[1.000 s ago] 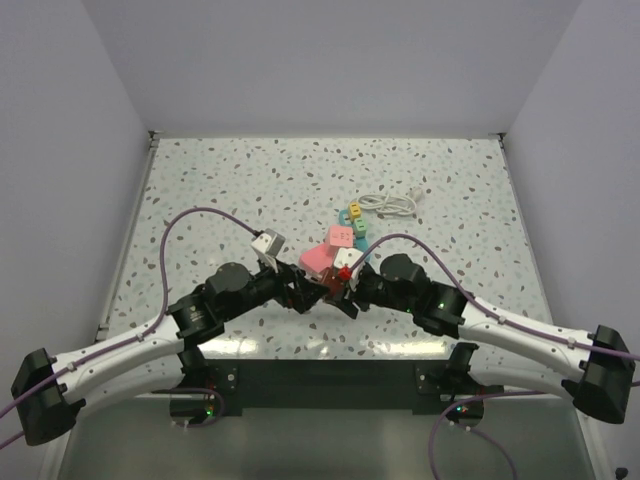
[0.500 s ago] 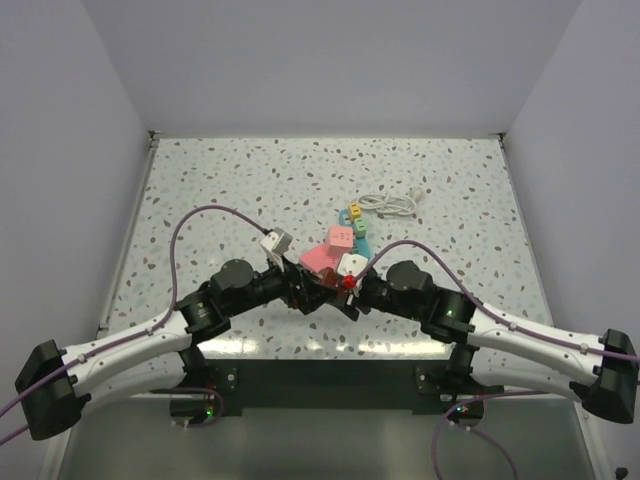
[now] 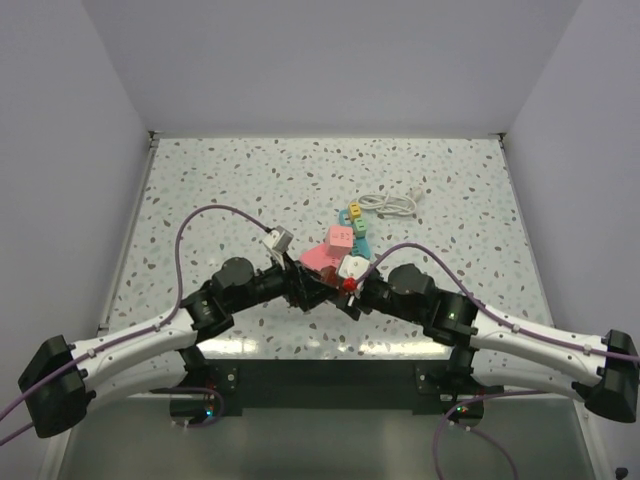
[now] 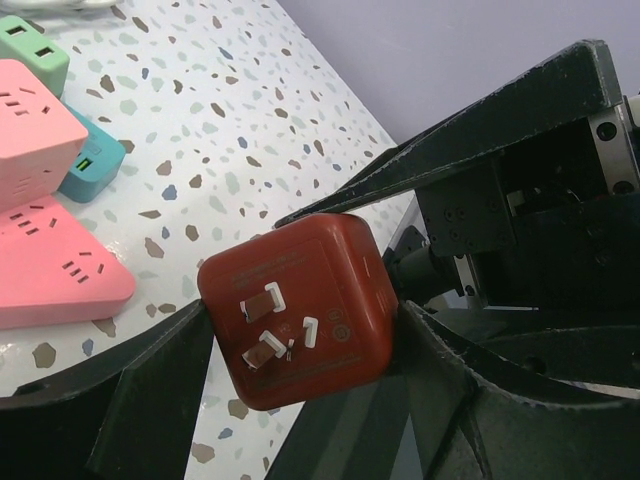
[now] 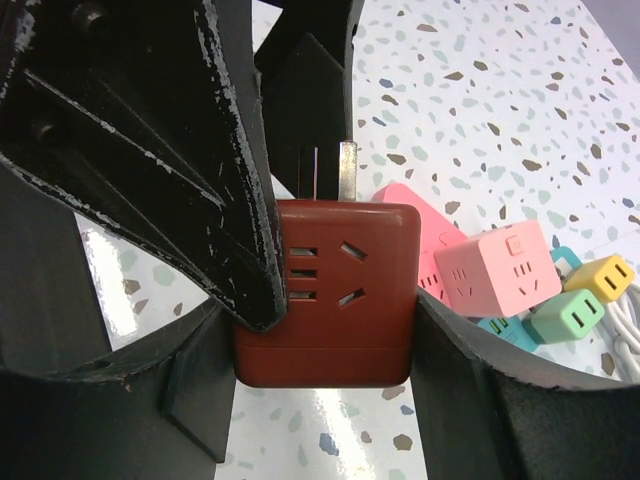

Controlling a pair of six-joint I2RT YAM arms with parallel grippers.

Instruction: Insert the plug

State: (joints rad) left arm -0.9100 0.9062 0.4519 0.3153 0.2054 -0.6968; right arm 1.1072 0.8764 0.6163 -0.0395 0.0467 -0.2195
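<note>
The plug (image 5: pixel 345 300) is a dark red cube with sockets on one face and metal prongs on another. It hangs just above the table near the front, between both arms (image 3: pixel 330 285). My right gripper (image 5: pixel 325 340) is shut on its two sides. My left gripper (image 4: pixel 300 345) faces the prong face (image 4: pixel 290 315). Its fingers (image 4: pixel 150 390) lie against the cube's other two faces, and one of them crosses the socket face (image 5: pixel 215 190). A pink power strip (image 3: pixel 318 258) lies just behind the cube.
A pink cube socket (image 3: pixel 340 238), and teal, green and yellow adapters (image 3: pixel 355 220) cluster behind the grippers. A coiled white cable (image 3: pixel 390 205) lies further back. The speckled table (image 3: pixel 220 190) has white walls on three sides.
The left arm has pushed in toward the right gripper and its fingers have narrowed onto the red cube. The right gripper has kept its hold and barely shifted.
</note>
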